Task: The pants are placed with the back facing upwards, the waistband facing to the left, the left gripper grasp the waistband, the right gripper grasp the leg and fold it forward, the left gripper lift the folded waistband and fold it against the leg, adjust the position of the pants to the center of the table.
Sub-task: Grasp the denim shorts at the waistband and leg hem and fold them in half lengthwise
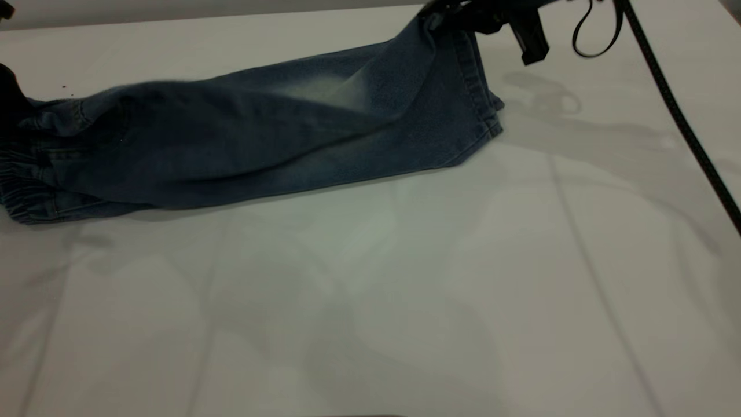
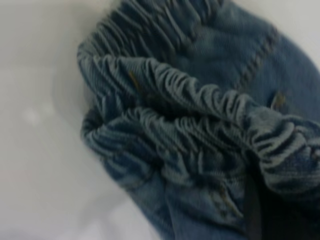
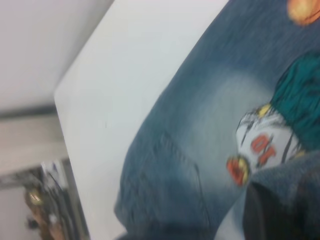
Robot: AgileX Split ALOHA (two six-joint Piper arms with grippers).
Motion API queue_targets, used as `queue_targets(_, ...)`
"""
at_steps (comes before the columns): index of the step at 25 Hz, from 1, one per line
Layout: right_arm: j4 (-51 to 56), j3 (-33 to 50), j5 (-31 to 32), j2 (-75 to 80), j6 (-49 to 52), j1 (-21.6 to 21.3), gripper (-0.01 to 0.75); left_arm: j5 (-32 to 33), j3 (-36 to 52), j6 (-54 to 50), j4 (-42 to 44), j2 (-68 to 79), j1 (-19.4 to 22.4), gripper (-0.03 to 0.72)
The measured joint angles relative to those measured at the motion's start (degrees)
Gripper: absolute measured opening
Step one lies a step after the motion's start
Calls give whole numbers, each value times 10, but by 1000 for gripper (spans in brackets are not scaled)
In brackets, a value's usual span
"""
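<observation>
Right claw (image 1: 448, 17) grips the leg (image 1: 440, 87) hem mid-fold over the pants (image 1: 243, 145), left claw's grip unclear at the waistband (image 2: 200, 110); waistband fold and centring remain.

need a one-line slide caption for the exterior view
Denim pants folded lengthwise on the white table, waistband at left, right gripper lifting the leg hem at the far edge.
</observation>
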Motion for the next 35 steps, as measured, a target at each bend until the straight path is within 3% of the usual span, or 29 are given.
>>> queue_targets(7,27,-38,-3,52,41,-8,32,-69,-4,-12,-10,50,0,91)
queue_targets(12,30,-56,-14,55,41,-9,34,-81,-32,-13,-5,79,0,91)
queue_targets(16,32,-62,-16,56,32,-9,69,-91,-48,-11,63,91,0,96)
queue_targets(19,32,-62,-18,56,26,-9,139,-113,-54,-11,148,95,0,123)
queue_targets(21,32,-62,-18,56,20,-9,213,-125,-55,-12,188,95,0,178)
queue_targets(29,32,-68,16,50,-66,-12,501,-118,-57,-13,237,95,0,559)
queue_targets(32,31,-68,34,48,-82,-12,540,-99,-58,-13,237,95,0,601)
queue_targets(35,9,-68,62,47,-90,-12,548,-51,-58,-1,244,89,0,587)
